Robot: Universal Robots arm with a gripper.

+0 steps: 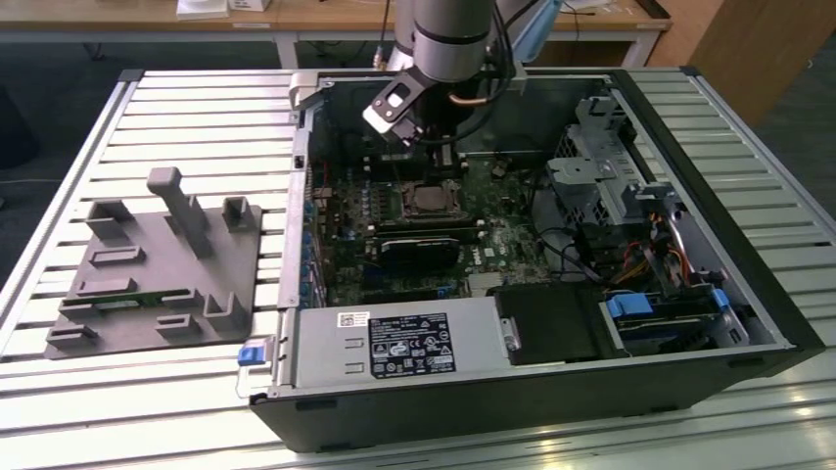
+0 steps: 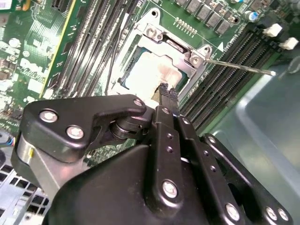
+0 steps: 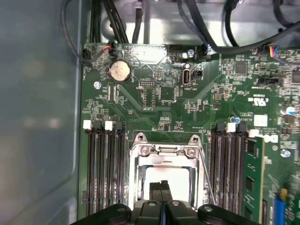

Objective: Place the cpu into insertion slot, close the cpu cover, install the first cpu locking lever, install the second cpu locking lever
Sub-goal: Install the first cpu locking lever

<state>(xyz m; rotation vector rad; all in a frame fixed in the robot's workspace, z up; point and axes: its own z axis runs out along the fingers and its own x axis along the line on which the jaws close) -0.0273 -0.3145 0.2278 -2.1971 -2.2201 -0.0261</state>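
Note:
The cpu (image 3: 161, 172) lies in the insertion slot (image 1: 429, 200) on the green board, its pale metal top showing through the opening of the cpu cover (image 3: 165, 151). The silver cover frame lies flat over the chip. A thin locking lever (image 2: 236, 65) sticks out sideways from the socket corner, and in the first wrist view this lever (image 3: 206, 174) runs along the socket's side. My gripper (image 3: 161, 188) is shut with nothing between its fingers. Its tips (image 2: 165, 90) hang right over the chip's edge; whether they touch it is unclear. In the exterior view the gripper (image 1: 436, 157) is just behind the socket.
Black memory slots (image 3: 103, 168) flank the socket on both sides, with a green memory card (image 3: 253, 173) in one. The case wall (image 3: 37, 117) is close by. A grey fixture block (image 1: 157, 264) sits on the slatted table at the exterior view's left; drive cage (image 1: 608, 176) and cables are at its right.

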